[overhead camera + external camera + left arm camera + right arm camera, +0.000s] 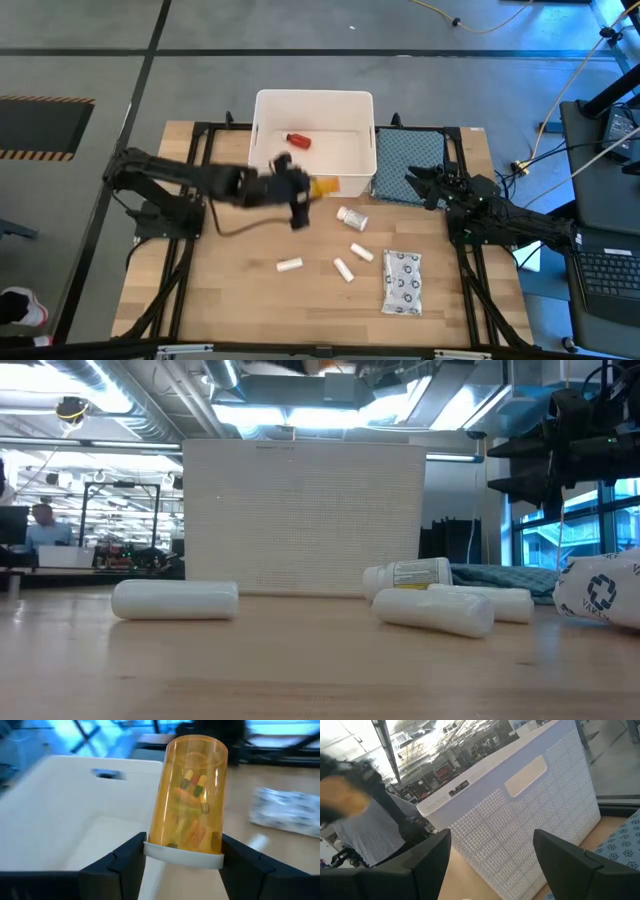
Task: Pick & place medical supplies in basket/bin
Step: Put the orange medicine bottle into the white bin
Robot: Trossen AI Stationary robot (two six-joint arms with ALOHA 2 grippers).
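Pale wood-grain planking forms the counter [230,300], set on a black frame over a grey floor. At its far edge stands the bin [266,150], a white rectangular plastic tub with rounded corners, a thick rim and finely dotted outer walls. A red bottle with white cap [298,140] lies on its side on the bin's smooth floor.

Left hand [182,862] is at the bin's near rim, gripping a translucent amber pill bottle [190,795] by its white cap. The bottle is cylindrical, tilted, with coloured capsules visible inside.

Right hand [492,865] waits over the blue-grey patterned cloth [410,155] just right of the bin, its fingers standing apart and holding nothing.

On the counter in front of the bin:
- White pill bottle [352,217], labelled, lying on its side.
- Three short white cylinders, smooth and round-ended, lying flat: one [289,265] toward the left, two [344,269] [361,252] near the middle.
- Puffy silvery-white pouch, rectangular, with dark ring marks, toward the right.

Industrial room with ceiling lights and ductwork lies beyond; a person [42,525] is seen at far left of the low view.
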